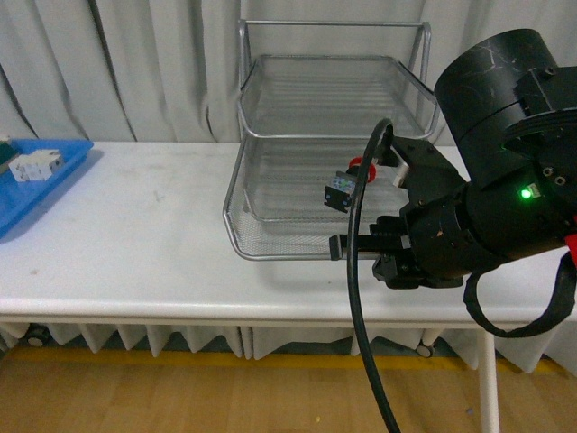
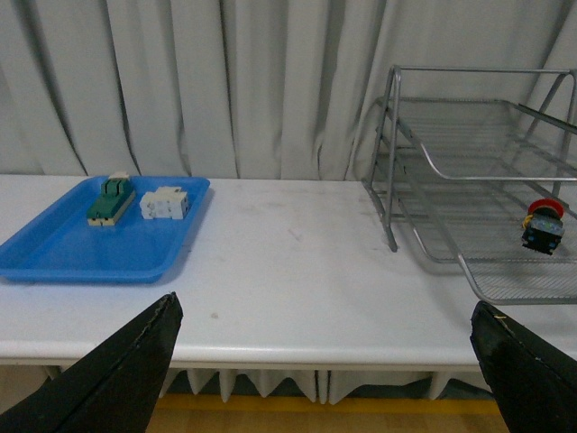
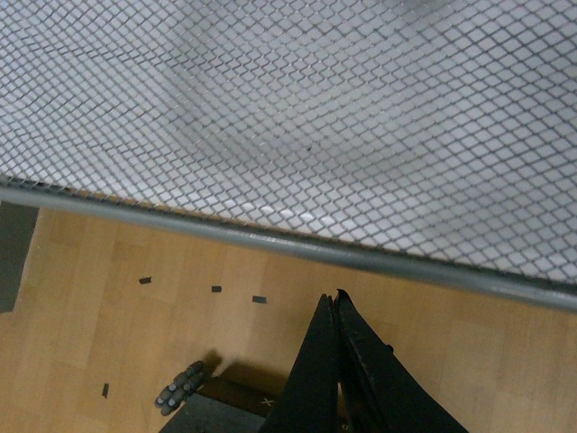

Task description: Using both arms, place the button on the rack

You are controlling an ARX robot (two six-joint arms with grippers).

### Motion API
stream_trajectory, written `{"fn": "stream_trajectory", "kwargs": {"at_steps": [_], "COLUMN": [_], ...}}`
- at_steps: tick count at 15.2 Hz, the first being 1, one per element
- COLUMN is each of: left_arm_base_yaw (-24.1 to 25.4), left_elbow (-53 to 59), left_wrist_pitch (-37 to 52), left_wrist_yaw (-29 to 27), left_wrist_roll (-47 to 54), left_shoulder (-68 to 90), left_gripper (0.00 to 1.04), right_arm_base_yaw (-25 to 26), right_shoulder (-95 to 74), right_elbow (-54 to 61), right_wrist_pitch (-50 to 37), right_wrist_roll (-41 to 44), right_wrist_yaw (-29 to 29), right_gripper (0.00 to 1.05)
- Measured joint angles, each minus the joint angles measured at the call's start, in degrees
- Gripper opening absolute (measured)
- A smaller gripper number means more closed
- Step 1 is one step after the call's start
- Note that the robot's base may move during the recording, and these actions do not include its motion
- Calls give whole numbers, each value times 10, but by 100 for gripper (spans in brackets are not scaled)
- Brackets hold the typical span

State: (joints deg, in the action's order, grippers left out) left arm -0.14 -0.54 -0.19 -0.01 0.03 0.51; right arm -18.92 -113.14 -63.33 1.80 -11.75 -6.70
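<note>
Blue plastic tray (image 2: 63, 253): it is set at the far left of the white table (image 2: 297, 289), where a green-and-cream switch (image 2: 111, 199) and a white ribbed block (image 2: 164, 203) are kept side by side on its smooth, shallow floor, apparently as a supply of parts.
Left gripper (image 2: 325, 361): its two black matte fingers (image 2: 135, 361) are seen spread wide at the near edge of the table, with nothing between them; it is judged to be parked clear of the work.
Silver wire-mesh rack (image 1: 270, 244): it is stood right of centre on the table, its open front turned to the near side so that parts can be slid in; thin tube frame, fine diamond mesh, tiers stacked one above another.
Red-capped push-button (image 1: 347, 185): it is found lying tilted on the mesh of the middle tier, about halfway across that tier's width, its round red cap turned to the far side and its blocky black-and-bluish body to the near side; no gripper is touching it, so the placing is judged done.
Right gripper (image 3: 335, 361): its black fingers are pressed together with nothing held, just outside the near rim of the rack, well below the mesh in the wrist view.
</note>
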Motion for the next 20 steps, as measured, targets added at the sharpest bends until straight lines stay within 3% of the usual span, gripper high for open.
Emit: {"fn": "stream_trajectory", "kwargs": {"at_steps": [10, 12, 13, 14, 16, 20], "left_arm_base_yaw": [0, 0, 0, 0, 0, 0], "left_elbow": [0, 0, 0, 0, 0, 0], "left_wrist_pitch": [0, 0, 0, 0, 0, 0], "left_wrist_yaw": [0, 0, 0, 0, 0, 0], "left_wrist_roll": [0, 0, 0, 0, 0, 0], "left_shoulder": [0, 0, 0, 0, 0, 0], "left_gripper": [98, 98, 98, 98, 98, 98], "right_arm_base_yaw": [41, 61, 90, 102, 74, 133], "right_shoulder": [-107, -132, -136, -134, -41, 159], "right_elbow": [-118, -163, -240, -257, -127, 14], "right_wrist_pitch": [69, 36, 23, 26, -17, -135], "right_wrist_roll": [40, 51, 56, 48, 28, -29], "right_wrist_yaw": [22, 33, 44, 24, -43, -94], "right_gripper": [2, 2, 2, 2, 2, 2]}}
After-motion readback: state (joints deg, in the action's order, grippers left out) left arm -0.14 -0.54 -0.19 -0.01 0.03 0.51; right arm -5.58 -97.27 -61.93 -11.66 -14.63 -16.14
